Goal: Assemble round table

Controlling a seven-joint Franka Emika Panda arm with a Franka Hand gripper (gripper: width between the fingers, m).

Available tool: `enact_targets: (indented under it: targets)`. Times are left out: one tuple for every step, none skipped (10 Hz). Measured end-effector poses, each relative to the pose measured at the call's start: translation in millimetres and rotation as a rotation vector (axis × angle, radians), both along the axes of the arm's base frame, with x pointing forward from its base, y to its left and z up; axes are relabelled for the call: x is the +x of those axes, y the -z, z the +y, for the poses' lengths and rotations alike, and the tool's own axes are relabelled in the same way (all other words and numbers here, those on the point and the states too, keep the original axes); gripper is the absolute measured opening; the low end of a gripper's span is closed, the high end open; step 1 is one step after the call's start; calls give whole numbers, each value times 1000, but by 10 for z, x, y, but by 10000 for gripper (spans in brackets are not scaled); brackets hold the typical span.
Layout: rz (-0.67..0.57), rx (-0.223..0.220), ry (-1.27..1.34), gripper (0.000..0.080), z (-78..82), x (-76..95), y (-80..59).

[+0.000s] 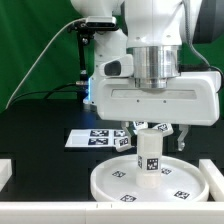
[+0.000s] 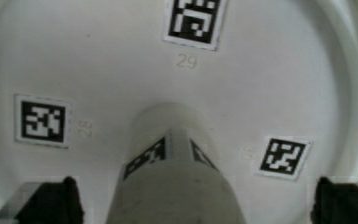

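The large round rimmed disc (image 1: 150, 185) lies flat on the black table with its tags facing up. It fills the wrist view (image 2: 105, 60). The short thick leg (image 1: 148, 158) stands upright at the disc's middle and shows from above in the wrist view (image 2: 190, 175). My gripper (image 1: 152, 136) hangs straight over the leg, open, with a dark finger (image 2: 55, 202) on each side of it and a gap between each finger and the leg (image 2: 197, 205). A small tagged white part (image 1: 124, 142) behind the gripper may be the cross-shaped base; it is mostly hidden.
The marker board (image 1: 92, 138) lies on the table behind the disc, towards the exterior view's left. White blocks stand at the exterior view's left edge (image 1: 5, 174) and right edge (image 1: 212, 172). A green backdrop stands behind.
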State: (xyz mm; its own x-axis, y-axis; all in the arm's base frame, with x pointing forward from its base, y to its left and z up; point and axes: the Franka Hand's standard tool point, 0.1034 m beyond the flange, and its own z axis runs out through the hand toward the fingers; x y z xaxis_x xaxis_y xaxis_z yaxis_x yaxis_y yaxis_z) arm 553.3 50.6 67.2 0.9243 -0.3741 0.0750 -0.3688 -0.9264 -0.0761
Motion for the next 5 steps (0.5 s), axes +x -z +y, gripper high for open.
enact_targets:
  targets:
    - [-9, -24, -141, 649, -28, 12, -5]
    - [-18, -61, -337, 649, -71, 34, -19]
    - [-21, -87, -473, 649, -61, 59, -38]
    - [-31, -112, -620, 649, -56, 83, -58]
    - [-40, -120, -661, 649, -62, 90, -63]
